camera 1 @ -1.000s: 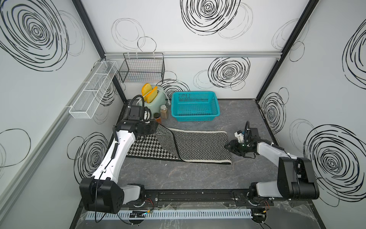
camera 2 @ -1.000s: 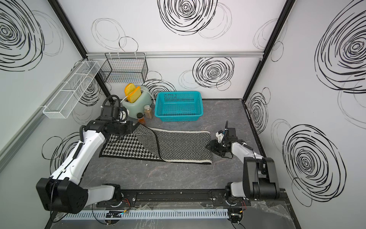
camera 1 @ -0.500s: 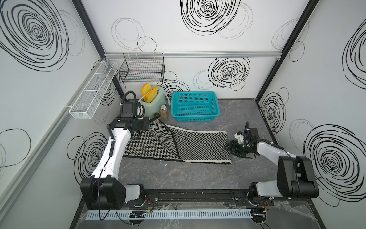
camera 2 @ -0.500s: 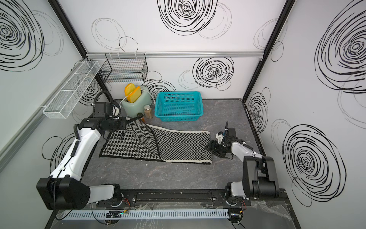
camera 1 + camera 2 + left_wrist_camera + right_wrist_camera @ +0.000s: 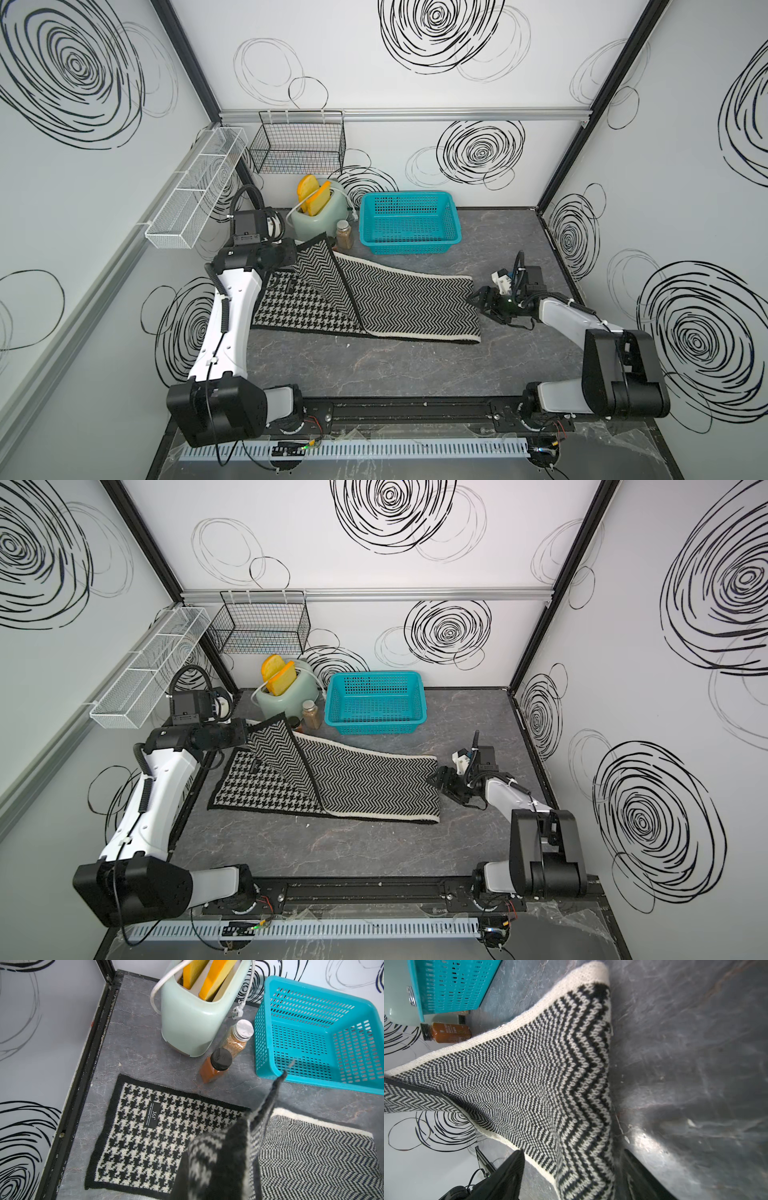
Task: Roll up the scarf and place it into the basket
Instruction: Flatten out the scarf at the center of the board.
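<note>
Right wrist view: the right gripper is gaping, seemingly straddling the hem of the long black-and-white knit scarf, which is lying near the turquoise perforated plastic basket. The left gripper is clamping its raised corner. It is looking limp and light, best pinched at the hems.

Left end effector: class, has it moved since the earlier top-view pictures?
Yes. The left end effector, shut on the black-and-white knit scarf, has shifted away from the turquoise perforated plastic basket, toward the white mesh wall rack.
</note>
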`<act>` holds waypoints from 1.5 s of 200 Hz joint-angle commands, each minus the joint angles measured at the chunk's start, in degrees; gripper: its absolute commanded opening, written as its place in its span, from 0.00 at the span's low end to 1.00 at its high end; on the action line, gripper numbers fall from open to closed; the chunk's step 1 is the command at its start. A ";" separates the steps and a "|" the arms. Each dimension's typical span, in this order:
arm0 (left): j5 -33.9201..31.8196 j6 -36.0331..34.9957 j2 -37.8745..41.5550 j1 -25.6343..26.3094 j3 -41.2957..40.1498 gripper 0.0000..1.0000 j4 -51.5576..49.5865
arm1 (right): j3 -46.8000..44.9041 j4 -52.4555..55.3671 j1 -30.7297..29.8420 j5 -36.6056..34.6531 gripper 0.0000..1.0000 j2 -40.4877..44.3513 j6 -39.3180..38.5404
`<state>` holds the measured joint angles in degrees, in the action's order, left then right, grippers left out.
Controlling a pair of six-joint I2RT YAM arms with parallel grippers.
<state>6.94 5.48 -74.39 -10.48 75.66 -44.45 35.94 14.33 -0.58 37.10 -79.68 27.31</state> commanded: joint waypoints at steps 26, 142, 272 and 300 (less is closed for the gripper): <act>-5.45 -1.42 1.18 -2.38 1.55 0.00 0.94 | 0.44 -0.84 0.42 -1.07 0.75 -3.16 0.55; -3.86 -1.12 -0.91 -3.58 3.17 0.00 1.47 | -0.07 -9.28 -5.10 2.61 0.74 -5.56 1.77; 10.17 6.03 0.58 -3.75 -5.04 0.00 6.54 | 6.22 -1.87 -5.14 -5.99 0.00 -4.56 -2.92; 11.34 8.83 0.90 1.10 -8.21 0.00 8.36 | 13.19 9.04 -2.13 -16.62 0.00 -1.99 -8.42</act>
<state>14.46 10.59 -74.81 -13.04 69.54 -40.10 43.18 12.58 -5.28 31.16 -84.73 24.62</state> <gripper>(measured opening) 0.051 0.053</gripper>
